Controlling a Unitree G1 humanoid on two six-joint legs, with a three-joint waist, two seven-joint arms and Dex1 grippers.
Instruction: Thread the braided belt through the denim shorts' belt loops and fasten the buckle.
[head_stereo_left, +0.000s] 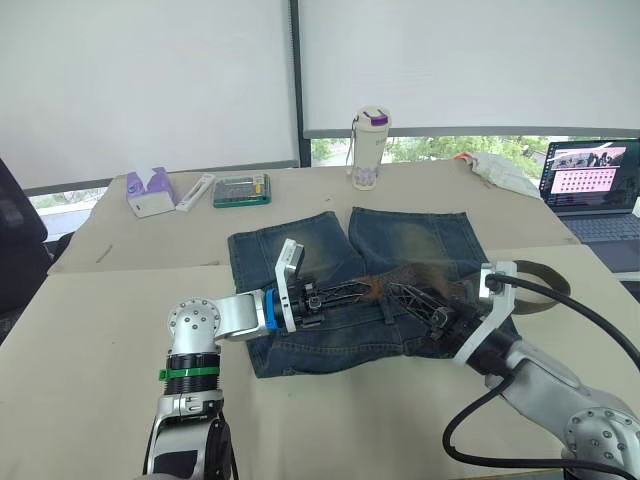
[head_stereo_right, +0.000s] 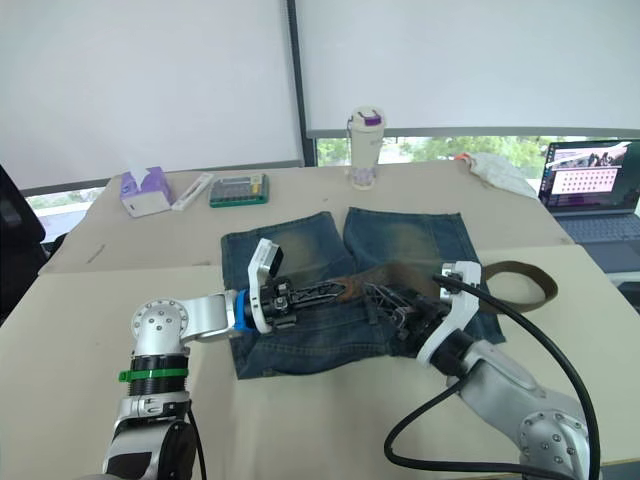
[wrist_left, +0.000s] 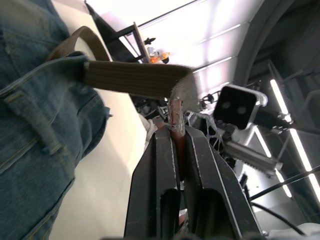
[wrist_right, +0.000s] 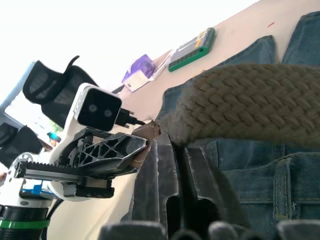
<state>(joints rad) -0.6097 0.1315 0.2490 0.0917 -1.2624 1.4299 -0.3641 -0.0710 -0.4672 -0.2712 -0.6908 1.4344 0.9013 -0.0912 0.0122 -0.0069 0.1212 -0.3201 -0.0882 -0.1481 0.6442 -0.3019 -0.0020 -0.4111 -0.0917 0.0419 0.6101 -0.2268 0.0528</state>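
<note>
Currently both grippers meet over the middle of the denim shorts (head_stereo_left: 360, 290), which lie flat on the table (head_stereo_left: 120, 330) with the waistband toward the near edge. The left gripper (head_stereo_left: 368, 290) is clamped on the reddish leather tip of the braided belt (wrist_right: 260, 107); its wrist view shows the tip pinched between closed fingers (wrist_left: 165, 170). The right gripper (head_stereo_left: 395, 293), fingers together, pinches the woven strap just behind that tip. Probably a two-handed hold to keep the tip stiff and aimed for feeding under the belt loops (wrist_right: 281, 177) (a limp end would buckle). The rest of the belt curls off past the shorts' right edge (head_stereo_right: 520, 275). The buckle isn't discernible.
</note>
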